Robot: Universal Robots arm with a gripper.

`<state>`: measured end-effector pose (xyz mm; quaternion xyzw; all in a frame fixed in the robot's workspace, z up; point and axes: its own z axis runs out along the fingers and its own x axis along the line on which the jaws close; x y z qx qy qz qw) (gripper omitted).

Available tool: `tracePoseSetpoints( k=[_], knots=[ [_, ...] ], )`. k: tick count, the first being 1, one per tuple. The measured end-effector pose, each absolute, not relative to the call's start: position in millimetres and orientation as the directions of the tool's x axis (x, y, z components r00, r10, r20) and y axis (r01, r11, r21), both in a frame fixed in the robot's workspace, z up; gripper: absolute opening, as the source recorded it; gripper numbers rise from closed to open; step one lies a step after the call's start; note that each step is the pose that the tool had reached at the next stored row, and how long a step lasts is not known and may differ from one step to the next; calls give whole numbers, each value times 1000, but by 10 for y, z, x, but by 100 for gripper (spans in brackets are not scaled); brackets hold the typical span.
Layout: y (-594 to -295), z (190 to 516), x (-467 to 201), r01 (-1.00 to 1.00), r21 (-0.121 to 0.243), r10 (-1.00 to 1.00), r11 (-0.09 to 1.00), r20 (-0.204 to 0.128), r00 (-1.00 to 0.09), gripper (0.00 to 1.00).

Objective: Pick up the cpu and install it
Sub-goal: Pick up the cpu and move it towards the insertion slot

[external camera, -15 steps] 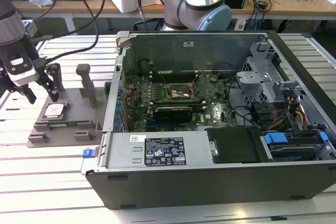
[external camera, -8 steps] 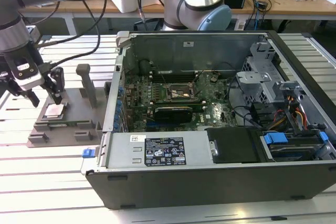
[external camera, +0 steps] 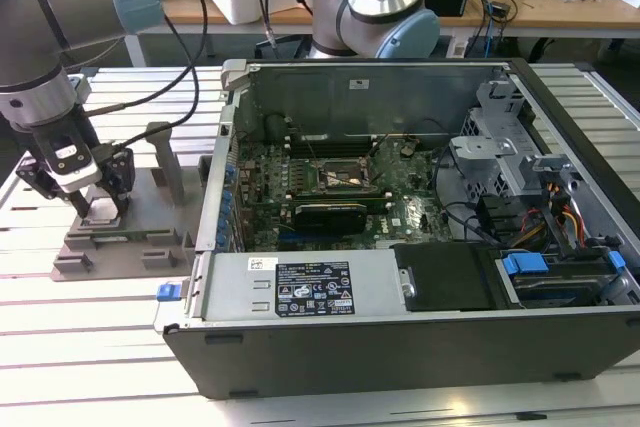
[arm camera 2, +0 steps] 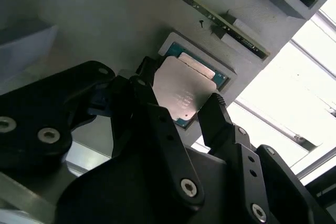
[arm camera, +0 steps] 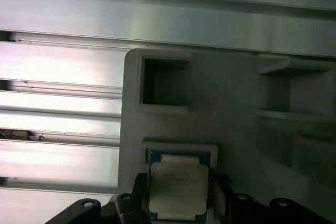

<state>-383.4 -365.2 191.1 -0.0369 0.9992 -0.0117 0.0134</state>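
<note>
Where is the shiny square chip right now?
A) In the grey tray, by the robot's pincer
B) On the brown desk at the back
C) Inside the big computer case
A: the cpu lies in a recess of the grey holder tray, with the pincer right at it, outside the computer case.

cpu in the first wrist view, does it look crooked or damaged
Nothing stands out: the flat square silver-topped cpu lies straight in the pocket of the grey plastic holder tray, no visible damage, with the gripper at it.
</note>
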Motion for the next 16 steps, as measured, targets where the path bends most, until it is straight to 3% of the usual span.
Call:
tracePoseSetpoints(
  k=[13, 16],
  knots=[
    [-3651, 1878, -3854, -73, -24, -74, 997, -26, -997, 60],
    [-3651, 1879, -3854, -73, -24, -74, 997, -26, -997, 55]
  ],
)
